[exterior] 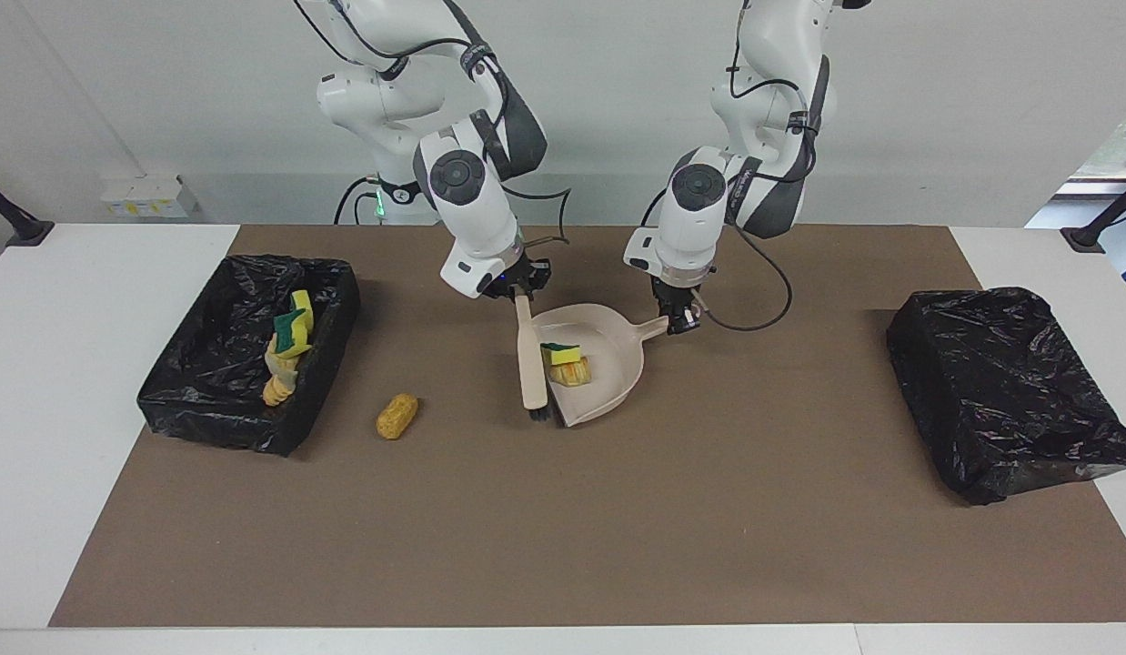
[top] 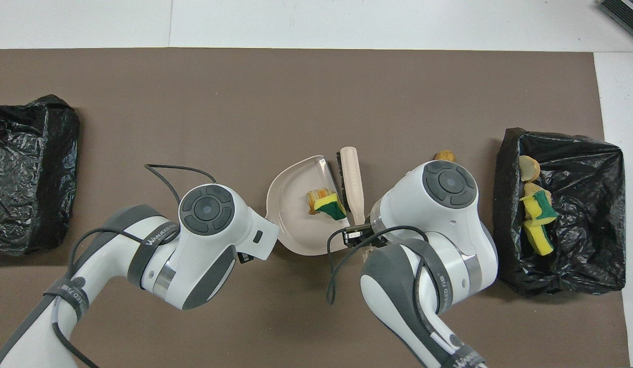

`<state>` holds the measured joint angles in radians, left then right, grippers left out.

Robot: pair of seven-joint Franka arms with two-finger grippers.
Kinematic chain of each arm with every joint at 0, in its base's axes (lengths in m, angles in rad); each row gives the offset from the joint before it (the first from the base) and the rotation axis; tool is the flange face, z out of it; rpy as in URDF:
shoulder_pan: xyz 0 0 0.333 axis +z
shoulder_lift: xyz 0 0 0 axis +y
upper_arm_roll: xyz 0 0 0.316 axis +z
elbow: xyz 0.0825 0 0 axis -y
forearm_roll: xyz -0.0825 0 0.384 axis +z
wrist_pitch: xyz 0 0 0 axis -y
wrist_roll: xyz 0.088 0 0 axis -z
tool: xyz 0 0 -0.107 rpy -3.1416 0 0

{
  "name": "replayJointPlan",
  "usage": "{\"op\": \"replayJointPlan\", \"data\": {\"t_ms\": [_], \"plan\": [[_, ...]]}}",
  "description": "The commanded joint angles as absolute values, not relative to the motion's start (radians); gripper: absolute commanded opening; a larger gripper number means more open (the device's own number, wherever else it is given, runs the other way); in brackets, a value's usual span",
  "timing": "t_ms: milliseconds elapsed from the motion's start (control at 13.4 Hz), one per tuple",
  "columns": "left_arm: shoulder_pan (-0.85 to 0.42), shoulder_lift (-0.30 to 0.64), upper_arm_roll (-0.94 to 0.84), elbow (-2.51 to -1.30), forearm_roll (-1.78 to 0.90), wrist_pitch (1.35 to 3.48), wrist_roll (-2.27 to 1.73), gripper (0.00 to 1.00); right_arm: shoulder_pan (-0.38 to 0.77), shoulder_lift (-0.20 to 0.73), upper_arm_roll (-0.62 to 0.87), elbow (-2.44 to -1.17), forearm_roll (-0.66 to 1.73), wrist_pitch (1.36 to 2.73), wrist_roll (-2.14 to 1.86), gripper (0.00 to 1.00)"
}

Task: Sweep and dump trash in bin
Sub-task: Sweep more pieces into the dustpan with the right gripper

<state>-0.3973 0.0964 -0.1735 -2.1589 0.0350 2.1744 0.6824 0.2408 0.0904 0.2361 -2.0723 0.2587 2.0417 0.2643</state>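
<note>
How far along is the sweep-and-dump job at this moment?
Done: several sponge and bread pieces already lie in the open bin. In hand: the left gripper holds the dustpan, which carries a green-faced sponge chunk and a bread piece; the right gripper holds the brush at its mouth. Left: one bread piece lies on the mat beside the bin, and the pan awaits dumping.
</note>
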Motion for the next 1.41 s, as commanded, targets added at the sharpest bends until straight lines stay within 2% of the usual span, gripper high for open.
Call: {"op": "replayJointPlan", "data": {"t_ms": [0, 223, 669, 967, 1190, 1339], "plan": [[-0.377, 0.100, -0.173, -2.183, 0.041, 2.217, 0.666, 0.00, 0.271, 0.063, 0.245, -2.128, 0.293, 2.147, 0.404, 0.00], [-0.377, 0.100, -0.172, -2.184, 0.041, 2.215, 0.667, 0.00, 0.331, 0.067, 0.245, -2.128, 0.293, 2.255, 0.615, 0.00], [-0.377, 0.100, -0.172, -2.184, 0.041, 2.215, 0.666, 0.00, 0.386, 0.084, 0.241, -2.080, 0.264, 2.319, 0.904, 0.00], [-0.377, 0.101, -0.172, -2.184, 0.040, 2.218, 0.663, 0.00, 0.379, 0.106, 0.244, -2.060, 0.198, 2.315, 0.950, 0.00], [-0.377, 0.101, -0.172, -2.184, 0.040, 2.221, 0.629, 0.00, 0.362, 0.091, 0.244, -2.082, 0.201, 2.202, 0.774, 0.00], [-0.379, 0.101, -0.172, -2.183, 0.040, 2.220, 0.627, 0.00, 0.360, 0.090, 0.244, -2.066, 0.215, 2.175, 0.775, 0.00]]}}
